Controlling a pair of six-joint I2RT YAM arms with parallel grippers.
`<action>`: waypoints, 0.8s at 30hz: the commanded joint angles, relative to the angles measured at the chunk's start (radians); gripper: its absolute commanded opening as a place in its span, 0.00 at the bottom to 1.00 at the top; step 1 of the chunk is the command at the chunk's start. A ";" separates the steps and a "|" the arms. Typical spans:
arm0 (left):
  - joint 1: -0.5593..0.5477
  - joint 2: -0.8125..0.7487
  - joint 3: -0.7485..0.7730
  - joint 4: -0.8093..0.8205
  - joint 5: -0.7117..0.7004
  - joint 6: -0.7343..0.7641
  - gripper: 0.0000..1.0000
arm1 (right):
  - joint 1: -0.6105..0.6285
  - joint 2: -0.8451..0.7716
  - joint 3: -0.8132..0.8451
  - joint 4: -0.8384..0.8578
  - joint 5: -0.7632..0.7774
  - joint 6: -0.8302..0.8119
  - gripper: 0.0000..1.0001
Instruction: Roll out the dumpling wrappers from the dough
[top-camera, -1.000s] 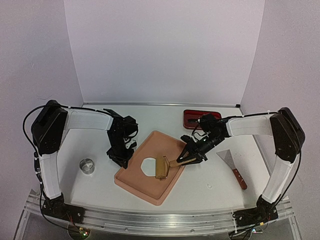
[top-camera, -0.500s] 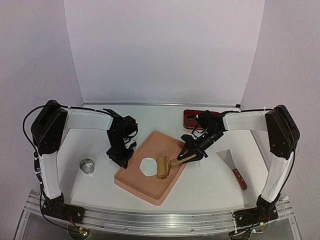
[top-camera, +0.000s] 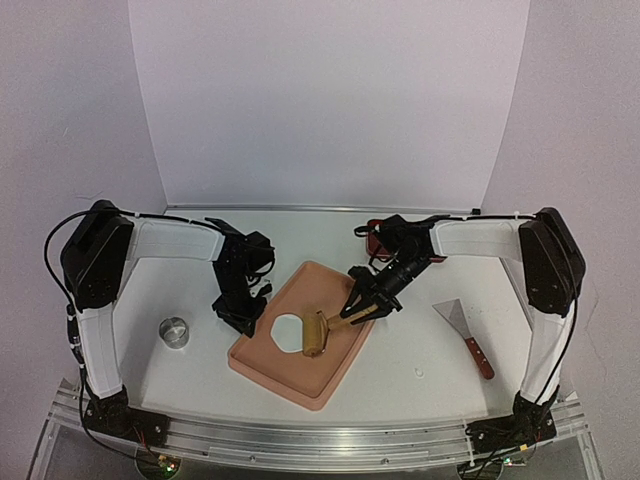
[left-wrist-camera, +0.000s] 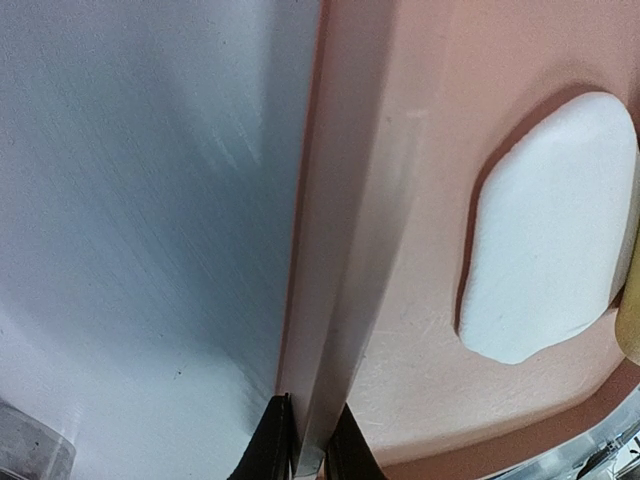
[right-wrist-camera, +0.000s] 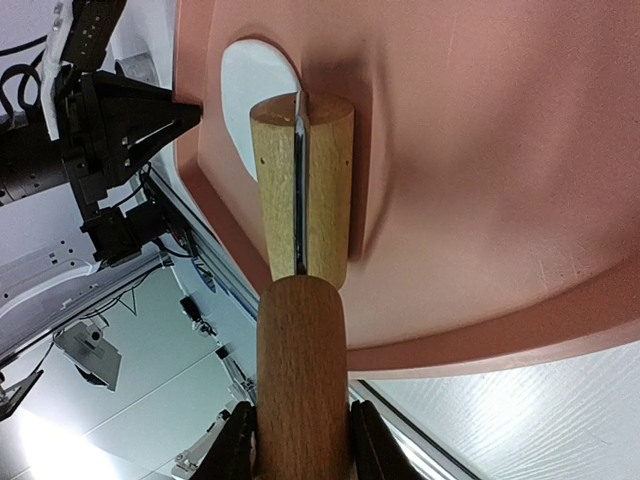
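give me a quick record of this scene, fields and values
tray: pink, on the table, set at an angle
dough: flat white sheet, on the tray
wooden roller: head at the dough's edge
right gripper: shut on the roller's handle
left gripper: clamped on the tray's rim
metal ring: on the table, left of the tray
scraper: on the table, right of the tray

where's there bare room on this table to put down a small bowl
Free: the back strip of the table between the wall and the pink tray; the near-right patch between that tray and the scraper; a smaller gap between the metal ring and the tray. Crowded: the tray itself, with dough, roller and both sets of jaws on it.
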 joint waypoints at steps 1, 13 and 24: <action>0.006 0.017 -0.038 0.072 0.023 -0.086 0.02 | 0.043 0.170 -0.065 -0.170 0.505 0.121 0.00; 0.008 0.016 -0.043 0.069 0.003 -0.077 0.02 | 0.043 0.110 -0.139 -0.202 0.588 0.123 0.00; 0.013 0.005 -0.039 0.053 -0.018 -0.078 0.02 | 0.009 -0.073 -0.236 -0.233 0.666 0.160 0.00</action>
